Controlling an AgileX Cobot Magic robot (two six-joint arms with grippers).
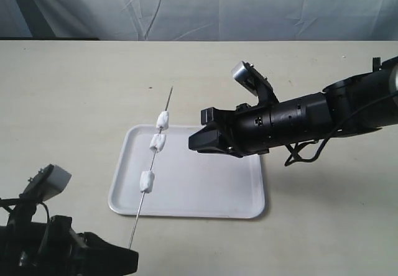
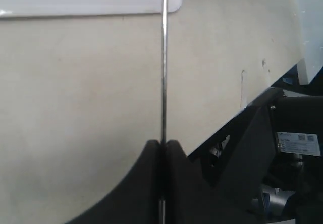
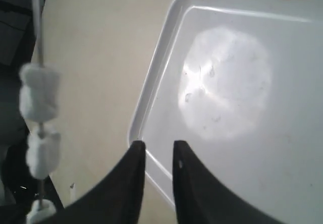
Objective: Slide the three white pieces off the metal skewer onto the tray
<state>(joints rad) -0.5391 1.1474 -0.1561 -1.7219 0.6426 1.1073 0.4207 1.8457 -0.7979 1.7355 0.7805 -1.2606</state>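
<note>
the metal skewer (image 1: 137,220) is a very thin, straight grey rod. my left jaws are clenched on its near end, and from there it slants away across the left side of the tray (image 1: 205,189). its sharp tip ends past the far rim, over the pale table (image 1: 74,102). the three white pieces are small, soft-looking lumps strung along it, each a stubby cylinder. the first white piece (image 1: 163,120) shows against the tray's far rim. the second white piece (image 1: 157,142) sits just below it, with a short stretch of bare rod between them. the third white piece (image 1: 147,180) sits apart from them, nearer my left jaws, in front of the tray's left part. the tray is flat, white and rectangular, with rounded corners and a low rim.

my right jaws hang over the tray near the middle piece. their dark fingers (image 3: 133,183) stand a little apart, with nothing between them.

the held end of the rod is buried in my left jaws. the exterior view cuts those jaws off at its lower edge. my left wrist view shows only bare rod and one tray corner. my right wrist view shows the pieces blurred, the lowest one cut off. my right arm covers the tray's far right corner.
</note>
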